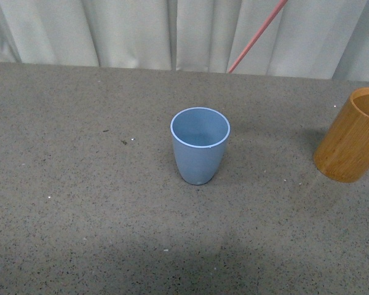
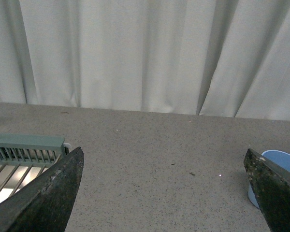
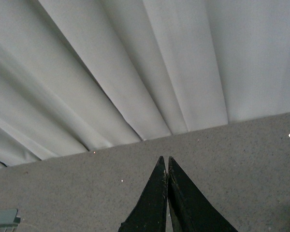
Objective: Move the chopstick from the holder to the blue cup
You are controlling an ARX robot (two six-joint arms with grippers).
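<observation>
Grey speckled table [image 1: 80,215] on our far left carries nothing but a few dark flecks in the front view; the left wrist view adds a pale green slatted rack [image 2: 26,149] at the table edge, not part of the job. Our left gripper [image 2: 166,193] hangs high over the table, jaws spread wide with nothing between them, and the blue cup [image 2: 275,169] just pokes in beside one fingertip. Centre of the front view: blue cup [image 1: 200,145] upright, and as far as we can see inside, empty, so no stick has landed yet. Above and behind it, a pink-red chopstick [image 1: 256,37] runs diagonally in the air against the curtain [image 1: 111,31], low end roughly over the table's far edge, top end out of frame. We judge it's carried by our right arm, but the grip isn't visible in any view. Right gripper [image 3: 167,166] shows fingertips pressed together in its wrist view, no stick visible there; whether it's pinching the chopstick higher up we cannot tell. Far right: holder [image 1: 352,135], wood-grain cylinder, well apart from the cup, cut by the frame edge; no sticks show above its rim, interior mostly hidden. Status, our read: stick is out of the holder, mid-transfer. Left to do: bring the low end over the cup mouth, lower, release, then check the holder for more.
</observation>
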